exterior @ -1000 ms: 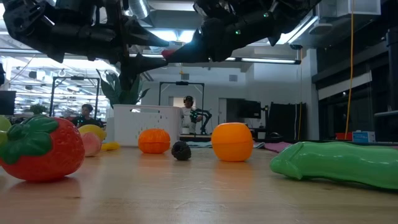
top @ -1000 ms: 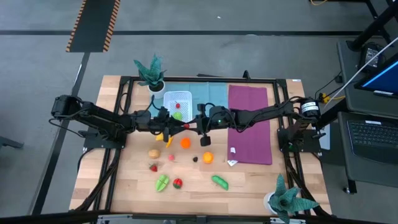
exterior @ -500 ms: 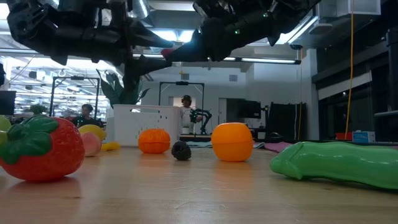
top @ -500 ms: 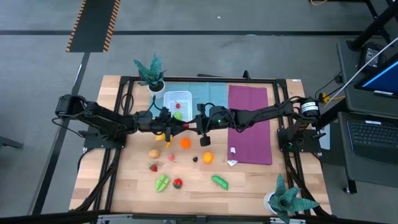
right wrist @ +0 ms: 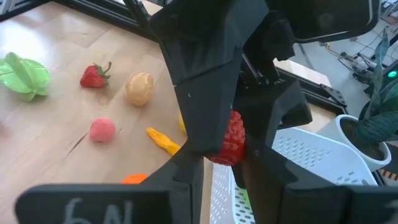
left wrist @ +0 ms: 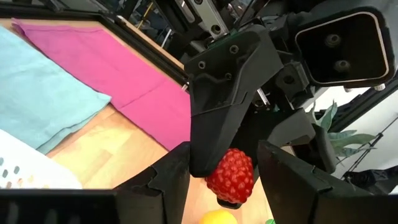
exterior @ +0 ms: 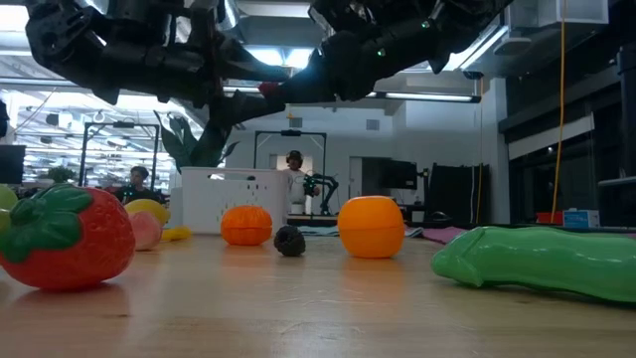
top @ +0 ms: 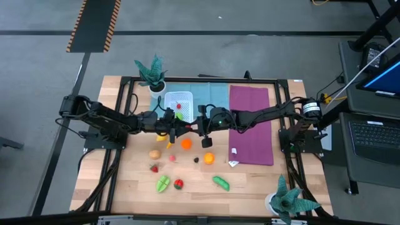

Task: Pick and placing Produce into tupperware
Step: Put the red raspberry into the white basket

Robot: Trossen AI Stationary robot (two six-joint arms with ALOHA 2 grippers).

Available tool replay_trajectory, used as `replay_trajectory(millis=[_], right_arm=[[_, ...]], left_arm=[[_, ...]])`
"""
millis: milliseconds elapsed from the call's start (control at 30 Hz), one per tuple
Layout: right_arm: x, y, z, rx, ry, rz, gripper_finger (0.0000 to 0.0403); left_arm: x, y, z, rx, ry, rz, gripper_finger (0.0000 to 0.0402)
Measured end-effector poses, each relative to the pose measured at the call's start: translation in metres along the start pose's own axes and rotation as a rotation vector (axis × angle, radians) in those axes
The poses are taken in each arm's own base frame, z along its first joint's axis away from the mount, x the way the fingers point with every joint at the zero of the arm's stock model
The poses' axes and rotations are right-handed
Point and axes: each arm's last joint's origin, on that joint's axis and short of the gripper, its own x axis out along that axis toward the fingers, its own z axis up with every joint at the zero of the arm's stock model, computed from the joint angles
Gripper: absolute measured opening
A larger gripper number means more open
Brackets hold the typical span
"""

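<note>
Raspberry (left wrist: 231, 176) mid-handoff above counter (top: 187, 184), pinched in right claw (right wrist: 227, 146), left claw (left wrist: 224, 180) spread round it; could drop short of tupperware (top: 179, 104) w/ early release.

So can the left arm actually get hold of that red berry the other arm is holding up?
Probably yes. The left gripper is open, with one finger on either side of the red berry, which the right gripper holds above the table. Nothing stands between them.

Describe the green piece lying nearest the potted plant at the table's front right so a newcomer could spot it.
Start at the magenta cloth on the table's right half. Toward the front edge lies a long, glossy green vegetable, alone on bare wood. The other green piece is paler, leaf-shaped, and sits beside red fruit.
</note>
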Motion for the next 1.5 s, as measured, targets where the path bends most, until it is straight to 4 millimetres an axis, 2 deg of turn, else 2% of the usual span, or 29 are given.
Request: replay_trajectory(millis=[333, 500, 633, 867, 1333, 1500], right_arm=[[-0.0001, -0.0005, -0.0002, -0.003, 0.010, -0.022, 0.0088], [-0.0001, -0.0005, -0.0004, -0.003, 0.011, -0.023, 0.0090], [-0.0001, -0.0008, 0.0001, 0.013, 0.002, -0.027, 0.0114], [-0.0001, -0.0011, 0.0003, 0.051, -0.002, -0.025, 0.0144], [-0.0002, -0.0012, 0.0009, 0.034, -0.008, -0.027, 0.0141], [-0.0002, -0.0011, 0.0008, 0.034, -0.008, -0.028, 0.0166]], left_arm=[[-0.0001, 0.0006, -0.0002, 0.003, 0.000, 0.009, 0.0119], [-0.0001, 0.0006, -0.0002, 0.006, 0.001, 0.009, 0.0122], [-0.0001, 0.0006, -0.0001, 0.028, 0.000, 0.010, 0.0123], [-0.0001, 0.0010, -0.0005, 0.042, 0.003, 0.014, 0.0082], [-0.0002, 0.0006, -0.0007, 0.051, 0.014, -0.002, 0.0081], [-0.0002, 0.0006, -0.0007, 0.056, 0.015, -0.004, 0.0081]])
